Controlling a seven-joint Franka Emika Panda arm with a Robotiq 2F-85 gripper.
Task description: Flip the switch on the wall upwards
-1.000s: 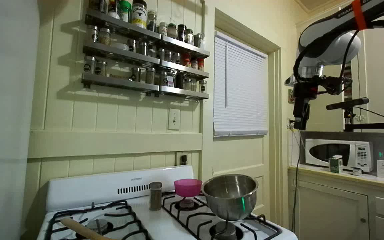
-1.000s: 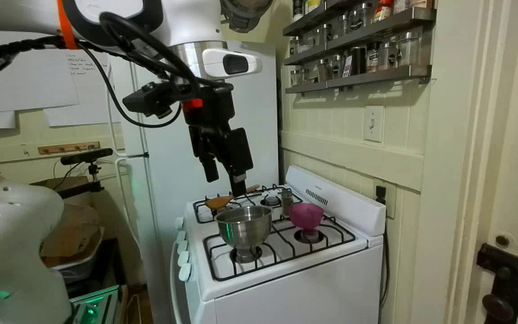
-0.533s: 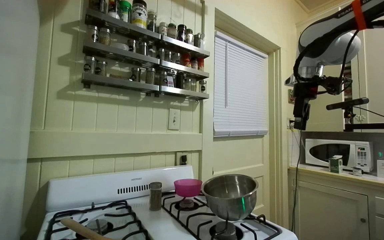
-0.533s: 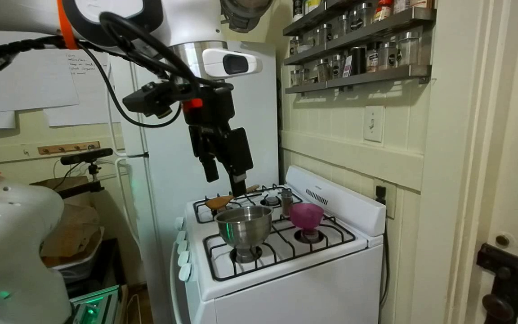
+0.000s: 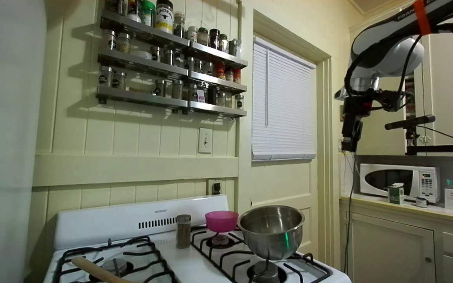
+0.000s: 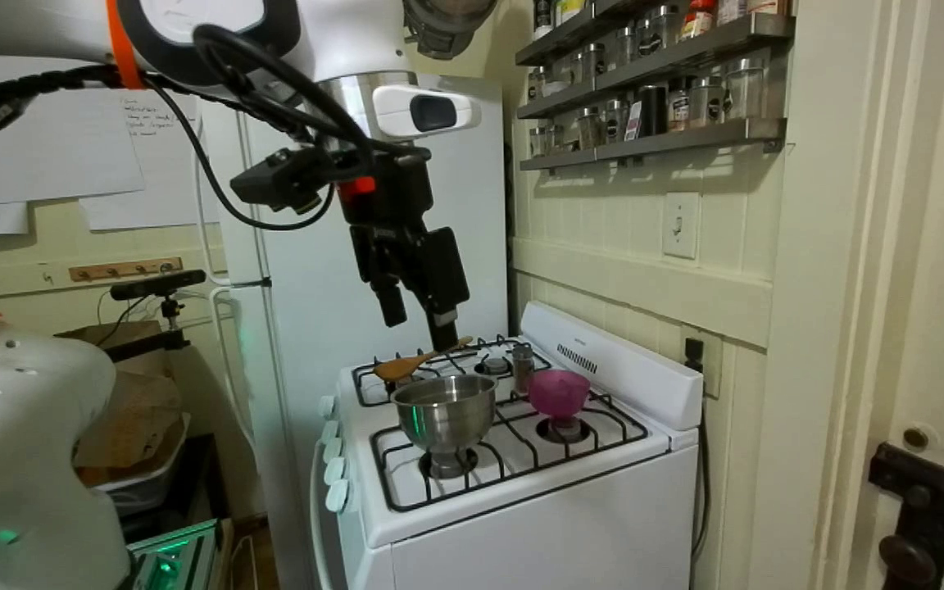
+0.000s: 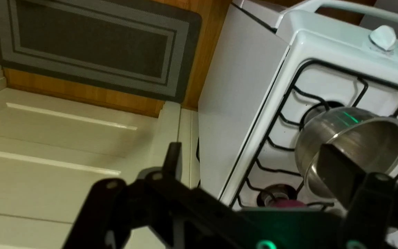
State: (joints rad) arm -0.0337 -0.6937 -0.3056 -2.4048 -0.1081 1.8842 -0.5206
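The likeliest trouble is angle. In an exterior view the gripper (image 6: 419,323) hangs well apart from the wall (image 6: 587,213), its fingers (image 6: 392,305) parted and holding nothing, pointing just short of six o'clock. The switch (image 6: 682,225) is on that wall, at about two o'clock from the gripper. Brought in spread and pointing down like this, the fingers could straddle the toggle (image 6: 678,226) or bump the wall instead of getting beneath it; bringing them together and tilting up first would probably help. Too low a line could scrape the trim ledge (image 6: 644,285) at six o'clock from the switch; too long a stroke could reach the spice shelves (image 6: 654,145) at twelve. A dip on the way might knock the steel bowl (image 6: 444,418). The toggle is tiny here, so I can't swear which way it points.

The wall is cream-painted board with upright grooves. Just in front of it stands a white stove (image 6: 537,524), also carrying a pink bowl (image 6: 559,393), a capped jar (image 6: 523,369) and a wooden spoon (image 6: 399,369). A pale fridge (image 6: 484,205) stands at eleven o'clock from the stove. In an exterior view a white blind (image 5: 283,102) hangs at two o'clock from the switch.
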